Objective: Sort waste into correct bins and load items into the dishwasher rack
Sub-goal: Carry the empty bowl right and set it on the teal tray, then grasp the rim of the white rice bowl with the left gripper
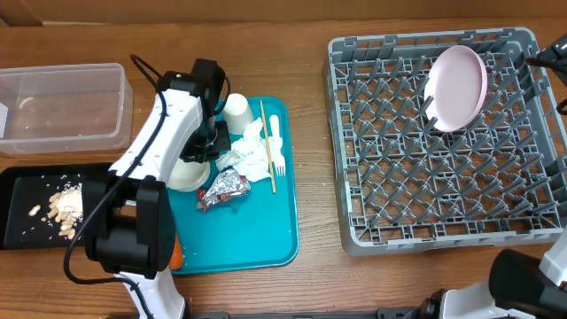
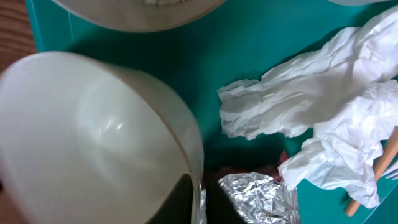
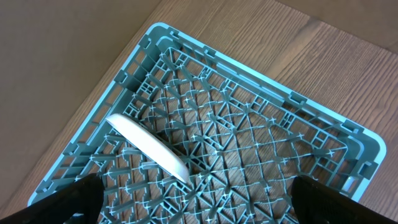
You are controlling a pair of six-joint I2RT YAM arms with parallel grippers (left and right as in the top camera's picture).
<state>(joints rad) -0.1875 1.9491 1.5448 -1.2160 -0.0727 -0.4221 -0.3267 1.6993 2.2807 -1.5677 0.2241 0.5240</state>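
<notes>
In the left wrist view, my left gripper (image 2: pixel 202 202) is shut on the rim of a small white bowl (image 2: pixel 93 137), one dark finger on each side. The bowl (image 1: pixel 186 173) is at the left of the teal tray (image 1: pixel 266 230), under my left arm. A crumpled foil wrapper (image 2: pixel 258 196) lies just beside the fingers, and the white napkin (image 2: pixel 323 118) to its right. The cup (image 1: pixel 236 110), wooden stick (image 1: pixel 267 146) and fork (image 1: pixel 275 146) also lie on the tray. My right gripper (image 3: pixel 199 205) hangs wide open above the dishwasher rack (image 1: pixel 354 133). The pink-white plate (image 1: pixel 456 87) stands on edge there.
A clear tub (image 1: pixel 62 106) sits at the far left. The black tray (image 1: pixel 22 221) in front of it holds pale nuts (image 1: pixel 64 208). A small orange carrot (image 1: pixel 177 254) shows at the teal tray's near-left corner. Another white dish's rim (image 2: pixel 137 15) fills the top of the left wrist view.
</notes>
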